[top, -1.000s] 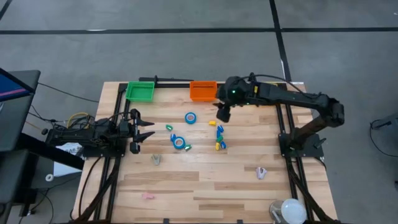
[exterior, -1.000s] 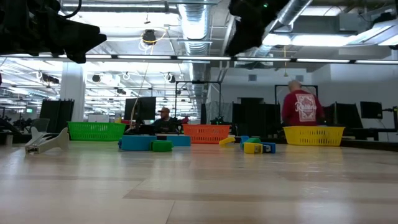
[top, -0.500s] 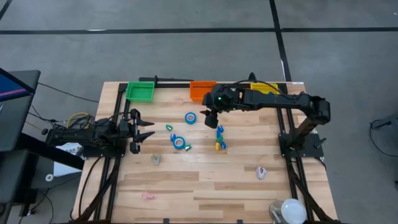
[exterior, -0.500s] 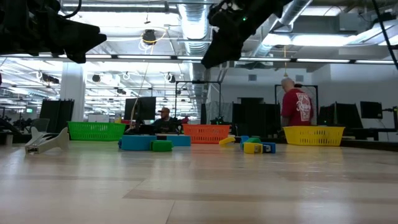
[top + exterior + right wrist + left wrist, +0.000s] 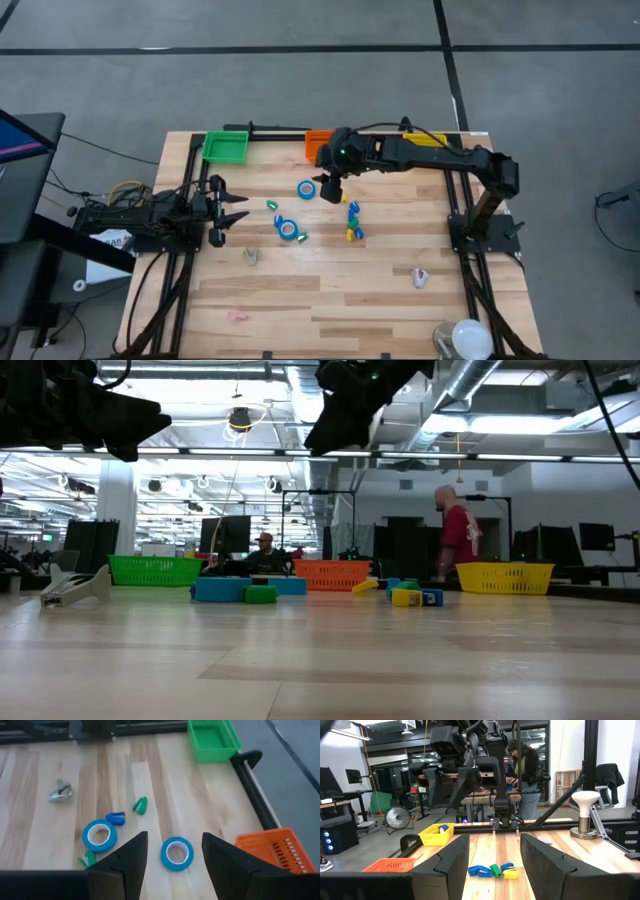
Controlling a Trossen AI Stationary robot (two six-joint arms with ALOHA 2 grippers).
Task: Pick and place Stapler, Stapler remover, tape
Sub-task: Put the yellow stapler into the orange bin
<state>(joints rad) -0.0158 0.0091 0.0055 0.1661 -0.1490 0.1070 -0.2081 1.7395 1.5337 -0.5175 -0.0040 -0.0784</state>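
Two blue tape rolls lie flat on the table, one (image 5: 306, 189) (image 5: 177, 854) mid-table, the other (image 5: 287, 228) (image 5: 99, 835) nearer. Small blue, yellow and green staplers (image 5: 352, 218) (image 5: 492, 870) cluster to the right, and others (image 5: 268, 205) lie beside the rolls. A grey stapler remover (image 5: 251, 256) (image 5: 60, 792) lies near left, a lilac one (image 5: 420, 277) near right. My right gripper (image 5: 327, 190) (image 5: 172, 870) (image 5: 345, 405) hangs open high above the table, just right of the far roll. My left gripper (image 5: 235, 208) (image 5: 493, 840) waits open at the left edge.
A green bin (image 5: 226, 147), an orange bin (image 5: 318, 140) and a yellow bin (image 5: 425, 140) line the far edge; my right arm covers part of the last two. A pink item (image 5: 238, 315) lies near the front. A person (image 5: 455, 535) walks beyond the table.
My right gripper has swung from in front of the orange bin toward the table's left and a little down, tipping further downward, and now hangs by the far tape roll. The person in the room has walked leftward.
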